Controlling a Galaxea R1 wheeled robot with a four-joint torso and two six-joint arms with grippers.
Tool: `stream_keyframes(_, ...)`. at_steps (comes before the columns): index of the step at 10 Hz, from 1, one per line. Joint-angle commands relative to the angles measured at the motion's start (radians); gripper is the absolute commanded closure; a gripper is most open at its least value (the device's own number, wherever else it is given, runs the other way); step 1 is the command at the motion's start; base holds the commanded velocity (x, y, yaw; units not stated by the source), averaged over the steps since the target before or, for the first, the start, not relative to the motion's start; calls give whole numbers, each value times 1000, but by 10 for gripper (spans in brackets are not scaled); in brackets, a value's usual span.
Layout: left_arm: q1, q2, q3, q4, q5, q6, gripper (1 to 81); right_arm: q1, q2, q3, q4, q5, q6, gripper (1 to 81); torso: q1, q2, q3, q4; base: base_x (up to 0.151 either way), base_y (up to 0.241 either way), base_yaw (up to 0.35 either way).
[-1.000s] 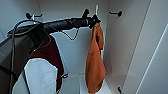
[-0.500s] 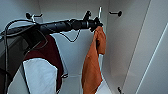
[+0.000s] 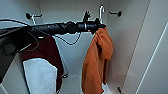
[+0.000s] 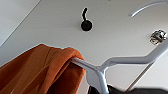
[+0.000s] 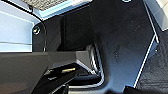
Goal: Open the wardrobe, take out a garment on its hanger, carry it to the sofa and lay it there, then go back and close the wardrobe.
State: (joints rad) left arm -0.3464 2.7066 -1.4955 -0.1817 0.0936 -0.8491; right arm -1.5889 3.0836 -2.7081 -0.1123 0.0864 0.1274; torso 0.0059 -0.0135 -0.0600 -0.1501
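With the wardrobe [image 3: 130, 37] standing open and the left arm reaching deep inside, the left gripper [image 3: 100, 25] sits right at the top of the hanger [image 4: 100, 72], and the orange garment [image 3: 96, 65] hangs straight below it, bunched on one shoulder of the hanger. The hook [image 3: 101, 11] rises just above the gripper, apparently clear of the black wall peg [image 3: 116, 13] beyond it. Judged step: lifting the hanger out; best done by holding it level and drawing it straight back, so the lopsided shirt does not slide off the arm it clings to (it looks barely seated). The maroon-and-white garment [image 3: 43, 67] hangs at the left, behind and below the arm, and should be avoided. Fingers are hidden behind the wrist, so whether the left gripper is actually clamped on the hanger cannot be told. Right gripper's state cannot be told either; its wrist view gives dark robot parts.
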Motion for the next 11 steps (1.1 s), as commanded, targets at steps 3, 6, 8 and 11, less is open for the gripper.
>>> stream_keyframes(3, -177, -57, 34, 18, -157, 2, 811, 42, 13, 15, -1, -51, -6, 10, 1, 1, 0, 0, -79, 0, 0)
stream_keyframes(6, -171, -50, 38, 21, -158, 2, 811, 40, 13, 15, -1, -51, -6, 10, 0, 1, -1, 0, -111, 0, 0)
stream_keyframes(8, -171, -48, 41, 21, -157, 2, 811, 42, 13, 15, -1, -51, -6, 10, 1, 1, -1, 5, -112, 0, 0)
stream_keyframes(11, -170, -27, 46, 22, -155, 2, 811, 42, 14, 15, -1, -51, -6, 10, 0, 1, -1, 38, -112, 0, 0)
